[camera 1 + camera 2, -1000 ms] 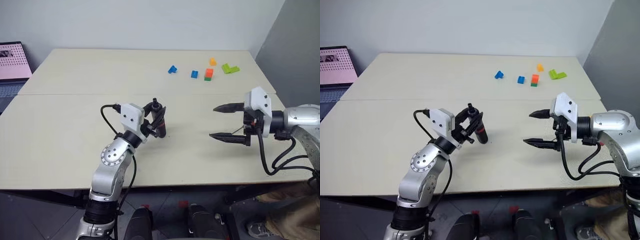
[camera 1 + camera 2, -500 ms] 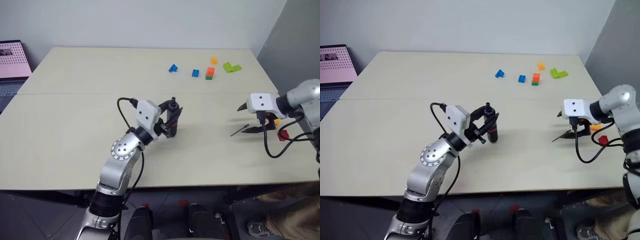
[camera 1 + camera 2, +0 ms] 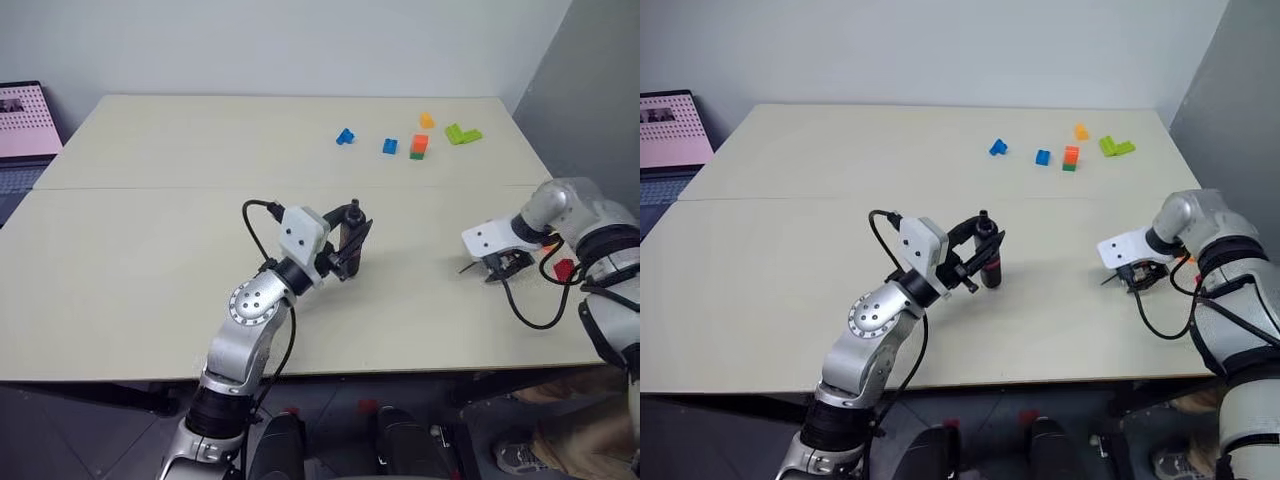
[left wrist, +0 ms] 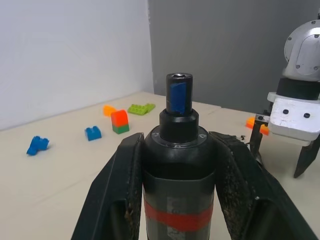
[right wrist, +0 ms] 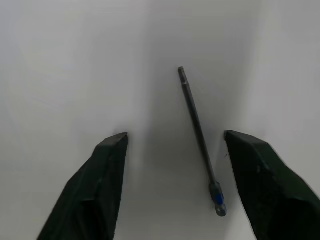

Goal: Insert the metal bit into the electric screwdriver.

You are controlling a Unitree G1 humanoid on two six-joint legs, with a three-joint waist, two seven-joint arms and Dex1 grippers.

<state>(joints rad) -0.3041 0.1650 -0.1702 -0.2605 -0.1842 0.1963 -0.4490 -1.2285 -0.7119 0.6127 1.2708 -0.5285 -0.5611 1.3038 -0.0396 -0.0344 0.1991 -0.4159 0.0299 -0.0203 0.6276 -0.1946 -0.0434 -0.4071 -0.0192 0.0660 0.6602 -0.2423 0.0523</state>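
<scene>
Near the middle of the pale table [image 3: 150, 230], the left gripper [image 3: 350, 238] is clamped on the electric screwdriver [image 3: 352, 245], which stands roughly upright above the tabletop with its open socket end uppermost. From the left wrist view the grip is plain — both black fingers [image 4: 117, 185] press the barrel of the screwdriver [image 4: 178, 165] from either side, a red band runs round the barrel low between them, and a blue patch shows on the narrow collar at the top.

Off toward the table's right edge, the right gripper [image 3: 497, 268] points steeply down at the tabletop. The head views give little more than its white housing and dark fingertips there. Its own wrist view shows far more: the two fingers [image 5: 92, 195] stand apart — a fairly wide gap — with the metal bit [image 5: 199, 135] lying flat on the table between them, touching neither, nearer one finger than the other. A blue mark sits near the bit's thicker end.

Far across the table lie small blocks: blue ones [image 3: 345, 137], an orange-on-green stack [image 3: 418, 147], an orange piece [image 3: 426, 121] and a green piece [image 3: 461, 134]. A laptop screen [image 3: 25, 120] stands at the table's left.
</scene>
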